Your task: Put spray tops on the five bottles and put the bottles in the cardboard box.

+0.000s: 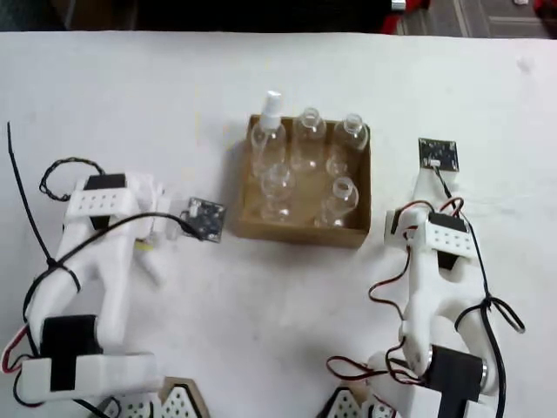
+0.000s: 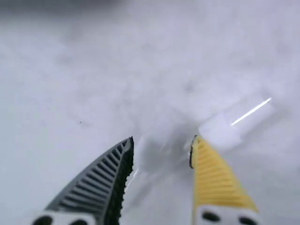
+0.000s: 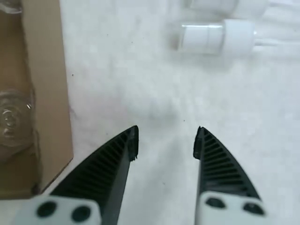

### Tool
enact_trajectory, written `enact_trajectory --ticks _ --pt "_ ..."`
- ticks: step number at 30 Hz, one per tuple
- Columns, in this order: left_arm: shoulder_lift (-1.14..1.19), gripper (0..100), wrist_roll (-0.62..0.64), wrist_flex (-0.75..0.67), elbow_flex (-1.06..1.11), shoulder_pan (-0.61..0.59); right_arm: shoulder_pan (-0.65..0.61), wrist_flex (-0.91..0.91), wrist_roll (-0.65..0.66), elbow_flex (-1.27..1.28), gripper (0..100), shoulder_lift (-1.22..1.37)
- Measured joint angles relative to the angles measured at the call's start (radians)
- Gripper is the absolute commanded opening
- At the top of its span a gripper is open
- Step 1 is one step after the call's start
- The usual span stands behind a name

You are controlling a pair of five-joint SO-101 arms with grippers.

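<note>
Capping stage, one bottle of five fitted. The cardboard box (image 1: pixel 300 233) sits mid-table between my two arms with all five bottles (image 1: pixel 309 131) standing in it. The far-left bottle (image 1: pixel 269 131) carries a spray top, and the other four necks are bare. My left gripper (image 2: pixel 161 140) hangs low over the table (image 1: pixel 130 87), jaws parted and holding nothing. A loose spray top (image 2: pixel 220 131) lies slantwise at its fingertips, with the white collar just outside the yellow finger (image 2: pixel 213 178). My right gripper (image 3: pixel 166 133) is likewise spread and empty beside the box wall, with more spray tops (image 3: pixel 218 37) lying ahead of it. I judge the next move to be a small sideways shift to centre the left jaws on the top, then a close and a carry to a bare neck.
</note>
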Motion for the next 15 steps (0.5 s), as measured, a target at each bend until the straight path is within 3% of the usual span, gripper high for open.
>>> enact_trajectory --ticks 12,15 --pt "0.133 19 -0.069 -0.081 -0.018 -0.008 -0.002 0.0 0.0 0.0 17.4 0.0" --pt "0.149 15 -0.069 -0.094 -0.02 -0.008 0.0 0.0 0.0 0.0 17.3 0.0"
